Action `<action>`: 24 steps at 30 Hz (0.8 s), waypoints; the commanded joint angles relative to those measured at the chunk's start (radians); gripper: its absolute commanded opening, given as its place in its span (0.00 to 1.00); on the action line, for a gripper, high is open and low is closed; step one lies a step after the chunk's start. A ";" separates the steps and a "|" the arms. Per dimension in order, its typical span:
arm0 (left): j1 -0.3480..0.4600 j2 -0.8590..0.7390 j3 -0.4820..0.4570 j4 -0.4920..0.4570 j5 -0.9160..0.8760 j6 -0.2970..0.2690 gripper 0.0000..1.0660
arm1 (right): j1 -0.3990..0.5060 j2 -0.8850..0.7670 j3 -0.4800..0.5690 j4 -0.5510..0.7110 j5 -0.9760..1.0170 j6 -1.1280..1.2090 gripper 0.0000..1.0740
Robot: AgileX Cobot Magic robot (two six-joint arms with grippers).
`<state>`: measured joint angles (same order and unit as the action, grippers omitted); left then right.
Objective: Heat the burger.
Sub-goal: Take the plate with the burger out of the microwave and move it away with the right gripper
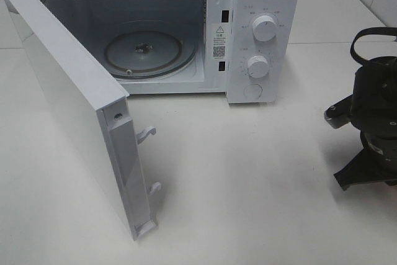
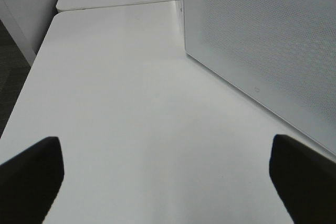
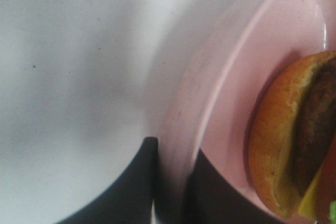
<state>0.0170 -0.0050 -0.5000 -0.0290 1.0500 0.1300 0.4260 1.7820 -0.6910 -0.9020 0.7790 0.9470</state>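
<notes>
right gripper pinched narrow on rim of pink plate; burger sits on plate, off to right of microwave. left gripper jaws wide, empty, low over table beside open door. turntable bare. judgement: carry step. keep plate level, move slow so tall burger stays put, clear door frame, set plate centred on turntable.
</notes>
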 commanded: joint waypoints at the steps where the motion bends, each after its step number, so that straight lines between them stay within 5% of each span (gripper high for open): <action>1: 0.003 -0.018 0.002 -0.004 -0.009 -0.007 0.94 | -0.037 0.051 -0.007 -0.051 0.010 0.009 0.10; 11: 0.003 -0.018 0.002 -0.004 -0.009 -0.007 0.94 | -0.037 0.059 -0.043 0.012 0.017 -0.048 0.34; 24: 0.003 -0.018 0.002 -0.004 -0.009 -0.007 0.94 | -0.037 -0.267 -0.069 0.433 0.014 -0.564 0.61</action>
<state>0.0170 -0.0050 -0.5000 -0.0290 1.0500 0.1300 0.3920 1.5730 -0.7580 -0.5360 0.7760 0.4650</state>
